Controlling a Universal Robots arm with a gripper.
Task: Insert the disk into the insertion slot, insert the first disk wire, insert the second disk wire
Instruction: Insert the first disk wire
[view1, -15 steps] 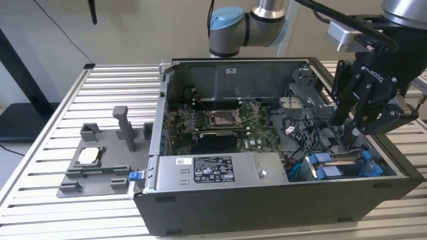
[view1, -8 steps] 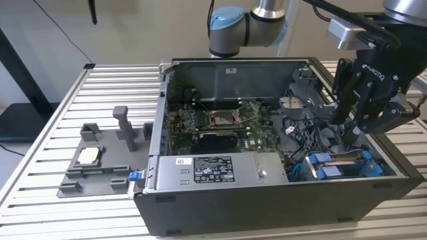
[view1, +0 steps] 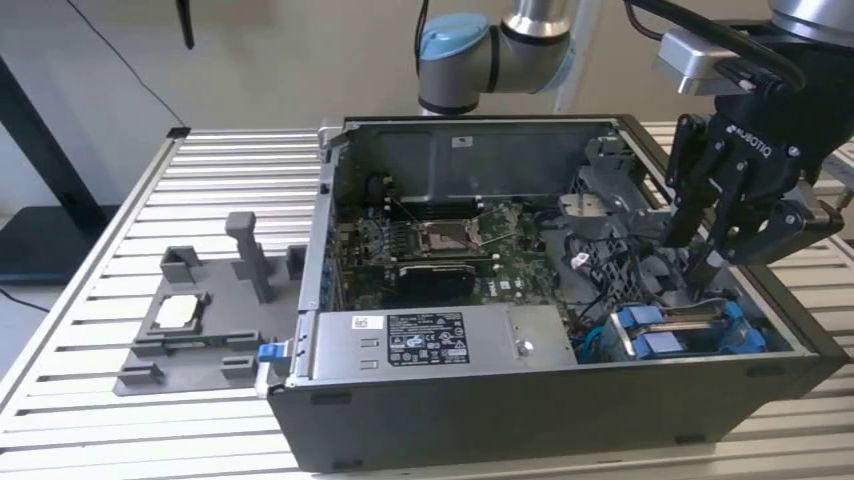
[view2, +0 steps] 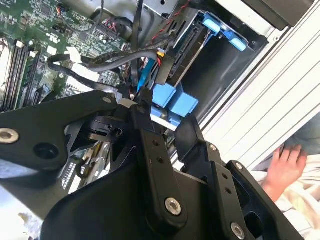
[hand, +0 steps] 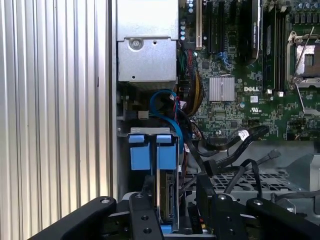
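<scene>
An open desktop computer case lies on a slatted aluminium table, and the robot arm reaches down into one corner of it. The gripper hangs directly above the insertion slot, its two black fingers spread apart and holding nothing.

The disk, in its blue carrier, stands on edge in the slot just below the fingertips. One finger looks close against the disk, while the other stands apart from it. Whether the disk is pushed fully home cannot be told.

Loose black wires with connectors lie just beside the gripper, on the side towards the motherboard. A blue cable loops beyond the slot towards the power supply. In the second wrist view a person's hand is beyond the table's edge, well away from the gripper.

Likely risks:
- **Snagging:** the spread fingers sit close to the wires, so a sideways move could catch one and drag a connector.
- **Poor seating:** if the disk is not fully seated, pressing on a plug could tilt it in the slot.
- **Misalignment:** a plug that goes in crooked could bend its contacts.
- **The person:** the hand could be struck if the arm swings outward.
</scene>
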